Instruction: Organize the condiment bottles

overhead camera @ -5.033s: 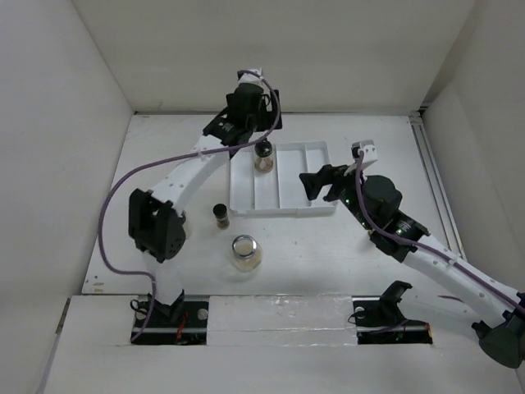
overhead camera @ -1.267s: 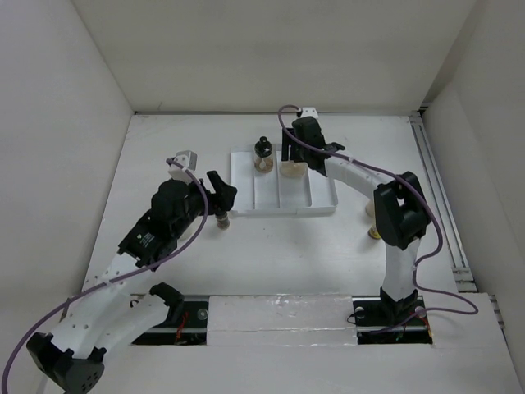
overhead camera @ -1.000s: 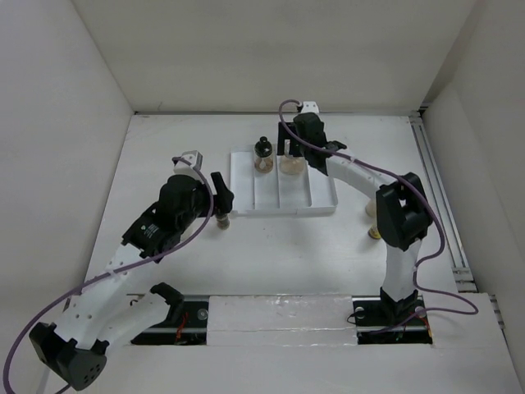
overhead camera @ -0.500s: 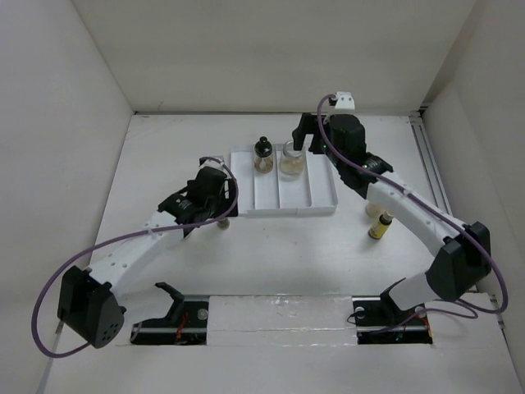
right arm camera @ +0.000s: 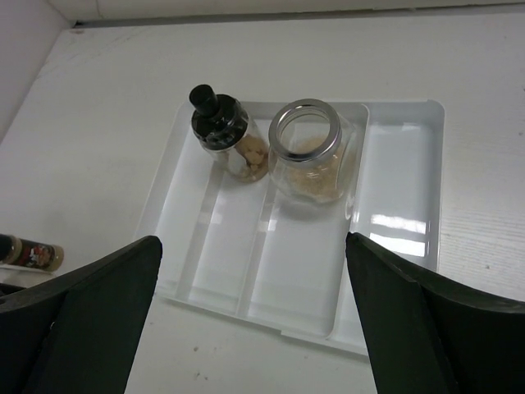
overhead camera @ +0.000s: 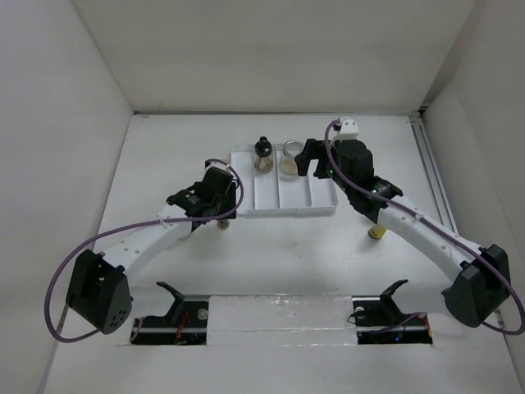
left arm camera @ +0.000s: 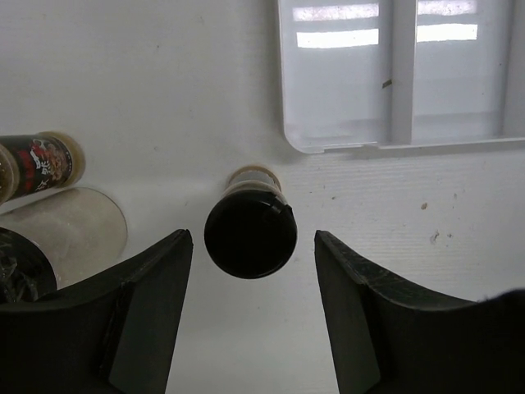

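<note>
A slim dark-capped spice bottle (left arm camera: 250,228) stands on the table just off the white tray's (left arm camera: 394,139) corner. My left gripper (left arm camera: 252,246) is open, with a finger on each side of the bottle and not touching it; in the top view the gripper (overhead camera: 218,205) covers most of the bottle (overhead camera: 221,222). A round black-capped jar (right arm camera: 223,131) and a clear silver-lidded jar (right arm camera: 310,152) stand at the tray's far end. My right gripper (right arm camera: 253,243) is open and empty above the tray (right arm camera: 394,246). A dark-capped yellow bottle (overhead camera: 377,231) stands right of the tray.
A second brown spice bottle (left arm camera: 43,162) stands on the table left of the left gripper, with a cream cylinder (left arm camera: 72,234) beside it. Both are hidden under the left arm in the top view. White walls close in the table on three sides.
My right gripper let go of the silver-lidded jar in the tray and drew back to the right. My left gripper came down over the slim spice bottle.
</note>
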Available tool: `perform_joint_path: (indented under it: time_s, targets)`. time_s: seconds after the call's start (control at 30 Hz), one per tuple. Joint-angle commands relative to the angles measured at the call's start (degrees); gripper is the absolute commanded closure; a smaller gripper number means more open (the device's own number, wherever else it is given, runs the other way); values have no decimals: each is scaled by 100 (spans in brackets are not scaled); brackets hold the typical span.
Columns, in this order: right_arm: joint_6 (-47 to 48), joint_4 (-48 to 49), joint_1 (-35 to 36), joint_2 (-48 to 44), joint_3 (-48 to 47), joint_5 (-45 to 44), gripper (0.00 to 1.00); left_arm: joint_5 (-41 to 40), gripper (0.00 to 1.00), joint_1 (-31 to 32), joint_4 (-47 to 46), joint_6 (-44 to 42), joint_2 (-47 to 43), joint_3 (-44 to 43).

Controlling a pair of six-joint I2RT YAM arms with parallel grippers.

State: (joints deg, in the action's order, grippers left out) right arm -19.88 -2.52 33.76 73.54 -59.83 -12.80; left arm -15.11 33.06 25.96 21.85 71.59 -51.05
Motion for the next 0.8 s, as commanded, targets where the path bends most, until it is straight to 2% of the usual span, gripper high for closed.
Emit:
perform_joint_path:
  time_s: [0.0, 0.07, 0.3, 0.43, 0.6, 0.77]
  targets:
    - [-60, 296, 43, -217, 33, 58, 1, -123, 44, 25, -82, -49, 39, -125]
    - [-60, 349, 43, -287, 94, 119, 1, -123, 47, 25, -82, -49, 109, -125]
    - [-60, 402, -10, -472, 209, 120, 1, -176, 67, 25, -82, -49, 337, -230]
    - [-60, 402, -10, -586, 262, 120, 1, -299, 75, 25, 120, -49, 93, -431]
    - [-60, 402, -10, -691, 314, 172, 1, -265, 75, 25, 533, -49, -426, -1565]
    - [-60, 463, -10, -692, 314, 172, 1, -211, 75, 25, 104, -49, 11, -2365]
